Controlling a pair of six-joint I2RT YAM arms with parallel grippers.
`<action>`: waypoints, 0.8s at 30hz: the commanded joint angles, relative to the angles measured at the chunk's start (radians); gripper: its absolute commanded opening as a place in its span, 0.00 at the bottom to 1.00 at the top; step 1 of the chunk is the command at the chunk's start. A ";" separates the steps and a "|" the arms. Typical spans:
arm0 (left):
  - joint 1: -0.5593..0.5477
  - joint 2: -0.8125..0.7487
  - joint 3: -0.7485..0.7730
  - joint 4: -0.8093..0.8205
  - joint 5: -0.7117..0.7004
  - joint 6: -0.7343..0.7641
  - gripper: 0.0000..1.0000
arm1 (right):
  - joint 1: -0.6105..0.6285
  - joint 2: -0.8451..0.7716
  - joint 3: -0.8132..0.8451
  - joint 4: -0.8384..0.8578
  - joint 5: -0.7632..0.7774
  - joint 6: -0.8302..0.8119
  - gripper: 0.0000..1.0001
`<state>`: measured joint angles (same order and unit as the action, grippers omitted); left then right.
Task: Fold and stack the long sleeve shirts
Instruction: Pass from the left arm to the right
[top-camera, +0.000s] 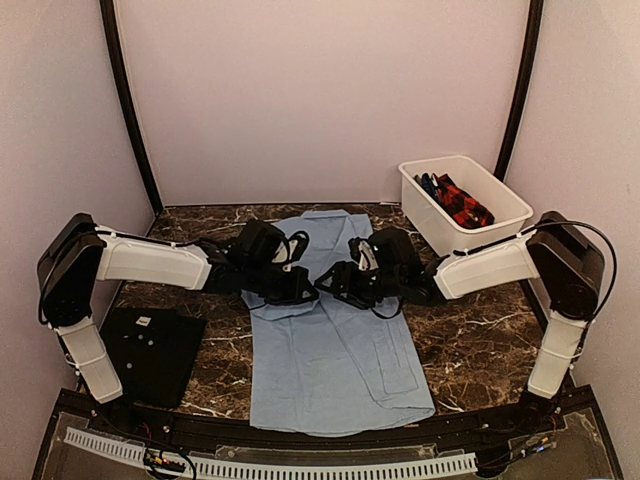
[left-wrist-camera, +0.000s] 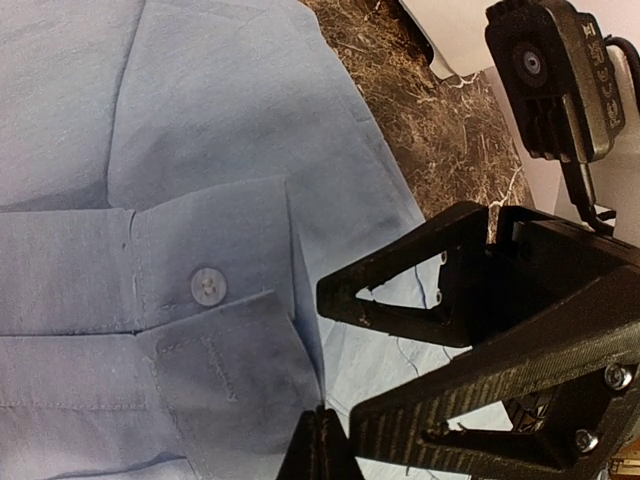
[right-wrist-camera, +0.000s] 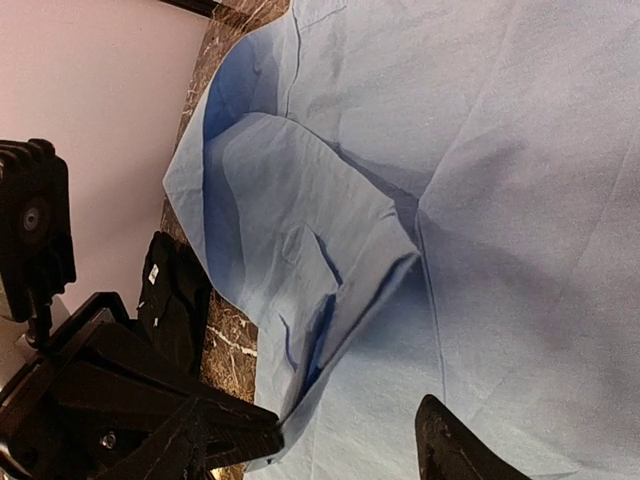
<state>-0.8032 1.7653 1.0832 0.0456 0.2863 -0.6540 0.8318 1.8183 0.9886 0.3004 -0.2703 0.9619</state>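
Light-blue shirt (top-camera: 335, 370) spread mid-table, and both arms meet over its middle. The left gripper (top-camera: 305, 292) has its jaws pressed together, tip pinching the edge of the buttoned cuff (left-wrist-camera: 208, 285). The right gripper (top-camera: 330, 280) faces it, jaws spread and empty, hovering above the fabric

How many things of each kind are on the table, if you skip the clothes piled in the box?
Light-blue shirt: 1
White bin: 1
Folded black shirt: 1
Robot arms: 2, the left arm and the right arm
Total: 5
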 joint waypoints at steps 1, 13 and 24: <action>-0.015 0.009 -0.007 0.048 0.037 -0.013 0.00 | 0.009 0.040 0.034 0.061 -0.011 0.025 0.65; -0.033 0.005 -0.011 0.050 0.038 -0.011 0.00 | 0.007 0.089 0.062 0.035 0.012 0.008 0.38; -0.036 -0.042 -0.009 -0.013 0.013 -0.015 0.15 | 0.006 0.070 0.123 -0.058 0.052 -0.072 0.00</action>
<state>-0.8307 1.7874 1.0817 0.0715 0.3161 -0.6670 0.8333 1.9038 1.0657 0.2867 -0.2581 0.9489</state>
